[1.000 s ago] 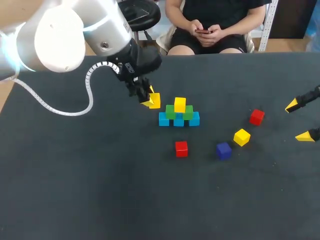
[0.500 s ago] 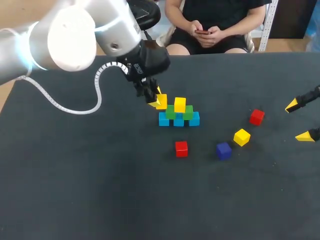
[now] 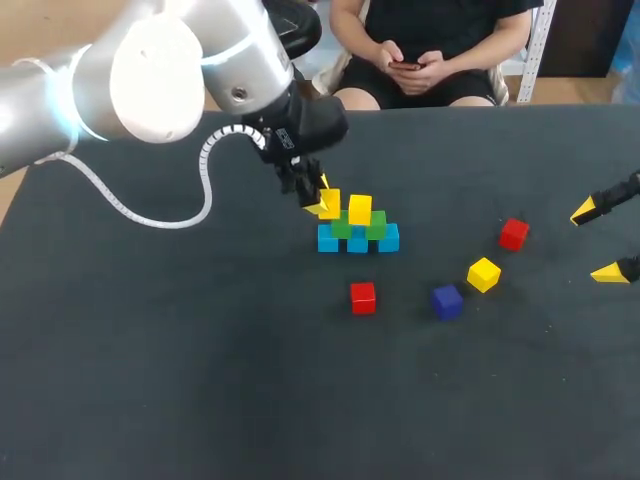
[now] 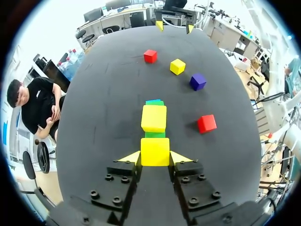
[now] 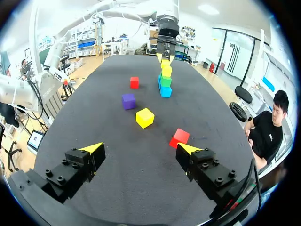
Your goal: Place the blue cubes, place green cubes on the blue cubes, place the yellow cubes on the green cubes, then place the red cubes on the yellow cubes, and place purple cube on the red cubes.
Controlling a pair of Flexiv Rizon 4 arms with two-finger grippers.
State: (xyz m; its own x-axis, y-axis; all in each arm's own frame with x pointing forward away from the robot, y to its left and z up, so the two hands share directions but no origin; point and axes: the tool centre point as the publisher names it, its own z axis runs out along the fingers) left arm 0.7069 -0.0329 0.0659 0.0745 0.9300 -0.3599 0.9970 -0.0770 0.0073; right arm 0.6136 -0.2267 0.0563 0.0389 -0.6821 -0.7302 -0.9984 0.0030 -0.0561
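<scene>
Quick update: over the last second our left gripper (image 3: 322,204) swings its yellow cube (image 4: 154,151) in from off to the side, and now it hangs right up against the top of the stack (image 3: 357,228). The fingers are clamped on the cube from both sides and the grip looks square.

From the wrist, the placed yellow cube (image 4: 154,118) sits just ahead of the fingertips. A green cube (image 4: 154,134) peeks out below and ahead of the one we hold (the blue cubes (image 3: 357,241) are hidden from there, but the head view shows them fine). We can't tell if the two yellows are touching yet.

Our read is that the yellow layer is mid-build: the carry is basically over, and what's left is settling the cube onto green and letting go. The red cubes (image 4: 206,123), the purple cube (image 4: 197,81) and the loose yellow cube (image 4: 177,66) lie well ahead of the hand, untouched.

Our right gripper (image 5: 140,149) hasn't budged, with its fingers spread wide and nothing between them.
</scene>
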